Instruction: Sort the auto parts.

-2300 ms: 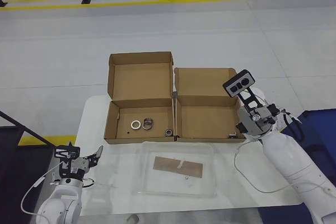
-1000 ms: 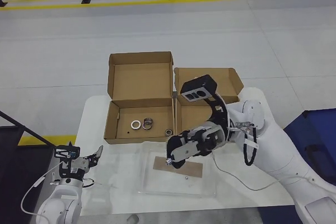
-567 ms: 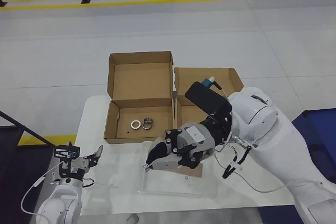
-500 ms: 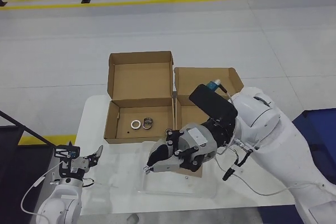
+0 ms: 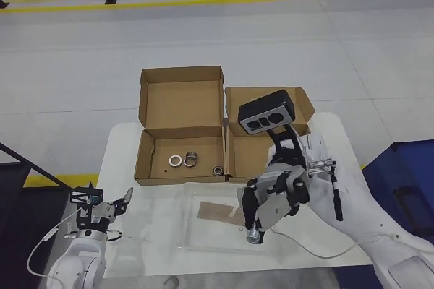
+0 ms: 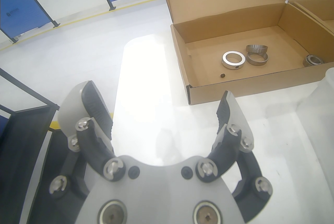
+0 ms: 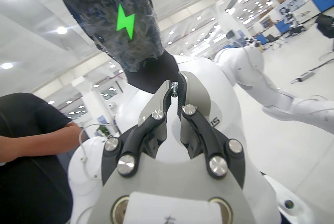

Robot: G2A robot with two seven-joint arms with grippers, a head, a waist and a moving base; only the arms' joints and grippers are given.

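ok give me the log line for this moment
right gripper: shut on small screw, over clear tray | left gripper: open, over table | cardboard box: metal rings inside

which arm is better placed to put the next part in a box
Probably right: the right gripper is shut on a small silver bolt above the clear plastic tray, beside the brown cardboard boxes. The left gripper hangs open and empty at the edge of the white table.

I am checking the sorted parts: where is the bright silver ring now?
In the top view the silver ring lies inside the left cardboard box, near its middle, beside a darker ring.
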